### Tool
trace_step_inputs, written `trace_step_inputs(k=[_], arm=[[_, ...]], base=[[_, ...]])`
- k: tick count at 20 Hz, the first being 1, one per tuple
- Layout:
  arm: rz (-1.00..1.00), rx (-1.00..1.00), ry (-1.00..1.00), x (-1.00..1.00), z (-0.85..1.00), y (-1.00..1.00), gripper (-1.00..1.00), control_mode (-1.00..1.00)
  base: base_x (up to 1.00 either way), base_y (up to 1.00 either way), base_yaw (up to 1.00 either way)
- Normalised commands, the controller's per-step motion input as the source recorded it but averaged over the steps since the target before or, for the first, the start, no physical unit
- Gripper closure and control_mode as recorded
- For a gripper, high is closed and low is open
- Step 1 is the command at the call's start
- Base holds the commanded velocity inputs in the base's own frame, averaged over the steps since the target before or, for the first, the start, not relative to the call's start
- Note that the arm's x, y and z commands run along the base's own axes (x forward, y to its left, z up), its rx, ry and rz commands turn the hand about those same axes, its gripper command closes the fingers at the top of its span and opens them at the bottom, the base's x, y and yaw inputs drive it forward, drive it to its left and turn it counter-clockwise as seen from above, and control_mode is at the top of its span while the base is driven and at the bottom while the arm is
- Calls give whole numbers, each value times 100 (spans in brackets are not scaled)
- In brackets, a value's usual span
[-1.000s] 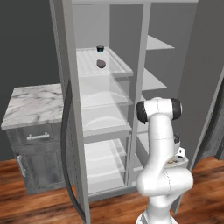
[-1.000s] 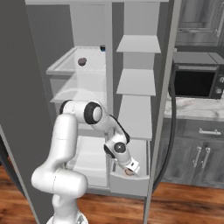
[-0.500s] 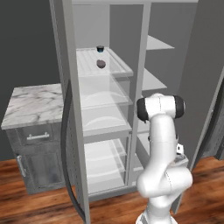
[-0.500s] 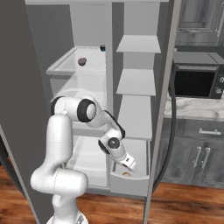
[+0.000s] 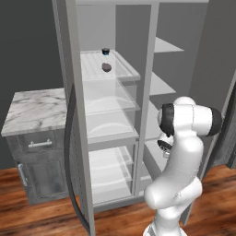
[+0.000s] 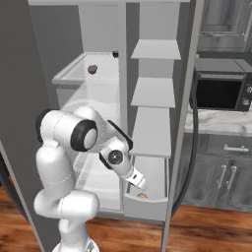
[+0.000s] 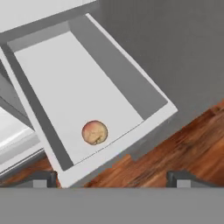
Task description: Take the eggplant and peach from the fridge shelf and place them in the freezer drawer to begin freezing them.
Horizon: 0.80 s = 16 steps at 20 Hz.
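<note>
1 peach (image 7: 94,132) lies free in the pulled-out freezer drawer (image 7: 131,83), near its front wall; round, so no long axis, blush side up. No writing can be read anywhere. Above it the gripper (image 7: 111,178) hangs empty, fingers spread wide. Eggplant (image 5: 106,67) sits on the ridged fridge shelf (image 5: 124,69), beside a black cup (image 5: 105,51).

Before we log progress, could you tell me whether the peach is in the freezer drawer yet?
In. The peach lies on the floor of the open freezer drawer, near its front wall, untouched by the open gripper.
</note>
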Motion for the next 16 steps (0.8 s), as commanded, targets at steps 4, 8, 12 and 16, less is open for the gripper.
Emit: trace_step_inputs(k=[4, 8, 12, 16], arm=[[0, 0, -21, -58, 100, 21, -100, -100], [0, -7, -4, -7, 92, 30, -100, -100], [0, -13, 5, 0, 38, 31, -100, -100], [0, 0, 0, 0, 1, 0, -100, -100]], base=[[0, 0, 0], [0, 0, 0], [0, 0, 0], [0, 0, 0]])
